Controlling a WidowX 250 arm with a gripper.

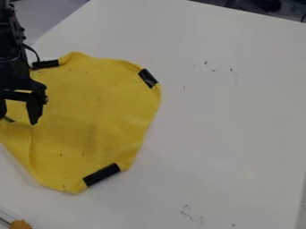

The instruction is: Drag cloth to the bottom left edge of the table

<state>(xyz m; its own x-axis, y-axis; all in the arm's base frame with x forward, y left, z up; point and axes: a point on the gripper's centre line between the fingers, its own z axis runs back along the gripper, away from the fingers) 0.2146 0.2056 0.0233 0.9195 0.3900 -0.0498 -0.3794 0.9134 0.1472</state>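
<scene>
The white tabletop (227, 120) is cut off by the view at the left and bottom, and its lower right edge is hard to make out. On its left half lies the yellow cloth (90, 112), its left side running out of view and partly hidden under the black arm (10, 67). What shows of the cloth is spread mostly flat, with an uneven, rounded outline, a raised crease running down its lower left part, a gently rumpled top edge and a few tiny dark specks. The arm stands at the upper left, its outer side cut off. The hand (19, 119) hangs over the cloth's left part, fingers spread with yellow showing between them; the outer finger is cut by the view's edge. Black strips mark the cloth at its lower end (101, 174), upper right (147, 78) and upper left (46, 64). An orange-brown object (20, 224) is cut off at the bottom left; I cannot tell what it is.
</scene>
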